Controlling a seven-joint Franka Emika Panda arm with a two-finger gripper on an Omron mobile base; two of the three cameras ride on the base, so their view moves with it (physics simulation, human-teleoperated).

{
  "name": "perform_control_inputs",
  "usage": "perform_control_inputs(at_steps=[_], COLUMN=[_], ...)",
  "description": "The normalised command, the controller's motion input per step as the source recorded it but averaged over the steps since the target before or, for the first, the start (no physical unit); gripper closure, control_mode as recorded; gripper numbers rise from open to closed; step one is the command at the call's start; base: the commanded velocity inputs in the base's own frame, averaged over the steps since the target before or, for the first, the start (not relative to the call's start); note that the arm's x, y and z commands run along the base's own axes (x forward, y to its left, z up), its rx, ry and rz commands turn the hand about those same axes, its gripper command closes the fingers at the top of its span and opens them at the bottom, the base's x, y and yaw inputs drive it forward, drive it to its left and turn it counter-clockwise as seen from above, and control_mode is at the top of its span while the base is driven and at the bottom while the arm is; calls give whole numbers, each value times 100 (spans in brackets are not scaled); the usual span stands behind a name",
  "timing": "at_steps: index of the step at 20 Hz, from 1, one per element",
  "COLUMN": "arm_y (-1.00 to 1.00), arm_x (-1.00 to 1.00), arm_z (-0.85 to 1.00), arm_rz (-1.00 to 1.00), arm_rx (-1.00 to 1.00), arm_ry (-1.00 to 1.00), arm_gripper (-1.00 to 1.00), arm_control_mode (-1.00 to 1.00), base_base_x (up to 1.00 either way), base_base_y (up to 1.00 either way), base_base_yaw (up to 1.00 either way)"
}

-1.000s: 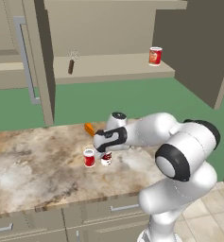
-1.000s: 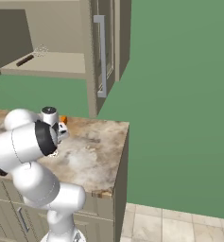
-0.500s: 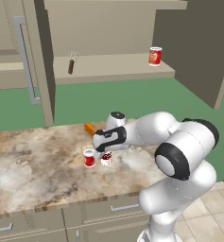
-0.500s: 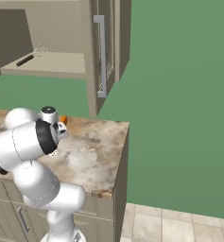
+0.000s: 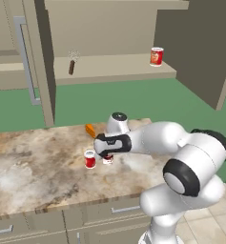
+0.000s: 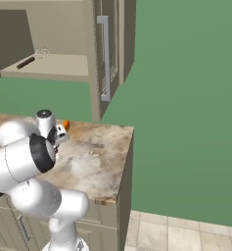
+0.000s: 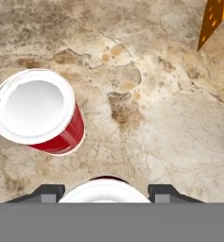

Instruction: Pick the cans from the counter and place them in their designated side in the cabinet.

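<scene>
At the counter [image 5: 33, 171] are two cans side by side. The bright red can [image 5: 89, 159] with a white rim is on the left, upright and free; the hand view shows it from above [image 7: 38, 111]. Just to its right is the dark maroon-and-white can [image 5: 107, 160], with my gripper [image 5: 107, 154] reaching down over it and shut on it. In the hand view its white top [image 7: 104, 194] sits between the two dark fingertips [image 7: 47, 191] of my gripper [image 7: 105, 191]. Above, the cabinet shelf [image 5: 114, 69] lies open.
An orange-red can [image 5: 156, 56] stands at the shelf's right end, and a dark-handled whisk [image 5: 72, 63] lies at its left. An orange wedge-shaped piece [image 5: 90, 130] lies on the counter behind the cans. The open cabinet door with its grey handle [image 5: 27, 62] hangs at left.
The jaws have closed onto the maroon-and-white can. The hand and that can have moved up slightly; the bright red can stays where it was.
</scene>
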Motion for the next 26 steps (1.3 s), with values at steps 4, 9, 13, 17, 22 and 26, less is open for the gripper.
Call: perform_control_inputs(at_steps=[4,9,13,17,22,26], arm_y=[-18,-20,-13,-15,-12,-12], arm_x=[-9,-7,-14,-26,-20,-22], arm_z=[30,28,30,32,32,37], arm_rz=[-7,-10,-11,-7,-8,-9], arm_rx=[0,1,0,1,1,2], arm_ry=[-1,0,0,-2,-6,-7], arm_gripper=[100,100,100,100,100,100], arm_control_mode=[-100,-100,-100,-100,-100,-100], base_base_x=[0,0,0,0,0,0], base_base_y=[0,0,0,0,0,0], base_base_yaw=[0,0,0,0,0,0])
